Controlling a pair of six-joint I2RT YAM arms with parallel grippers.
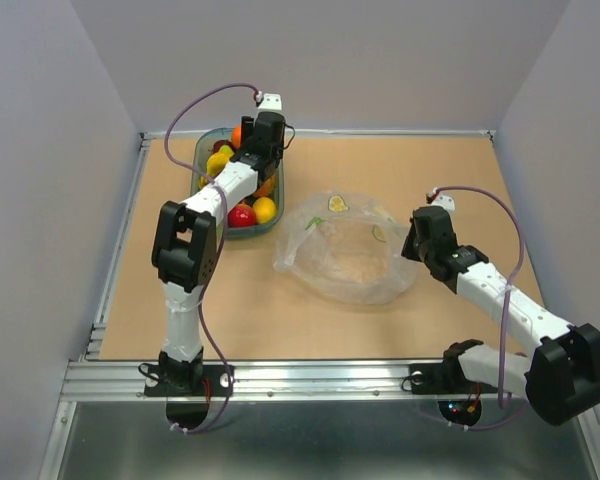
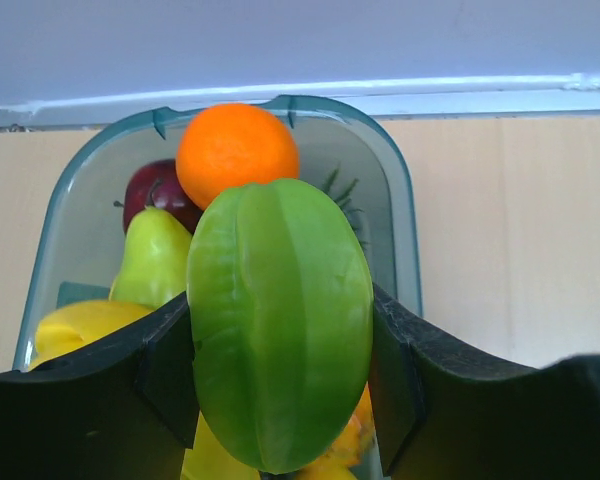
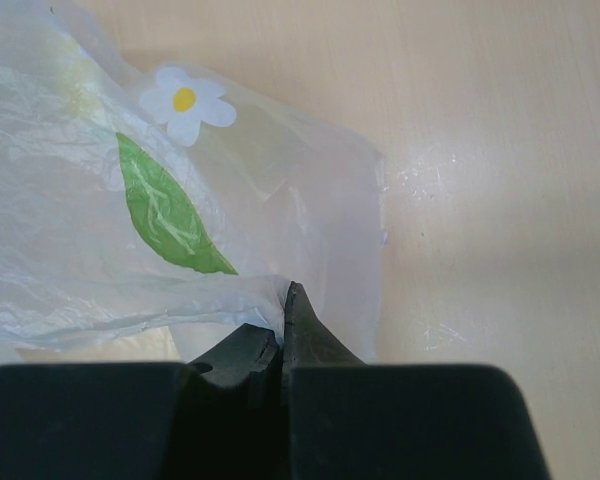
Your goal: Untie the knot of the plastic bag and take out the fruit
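The clear plastic bag (image 1: 345,250) lies open and flattened in the middle of the table; no knot shows. My right gripper (image 3: 283,320) is shut on the bag's right edge (image 3: 230,300), near a printed green leaf and white flower. My left gripper (image 2: 280,385) is shut on a green ridged starfruit (image 2: 278,320) and holds it above the green-tinted tray (image 1: 202,152). In the tray lie an orange (image 2: 236,152), a dark red apple (image 2: 152,192), a green pear (image 2: 152,258) and yellow pieces (image 2: 80,325). In the top view the left gripper (image 1: 265,130) hangs over the tray's far end.
Grey walls and a metal rail border the tan table (image 1: 450,180). The tray stands at the back left, close to the bag's left side. A red fruit (image 1: 242,215) and a yellow fruit (image 1: 265,209) lie at the tray's near end.
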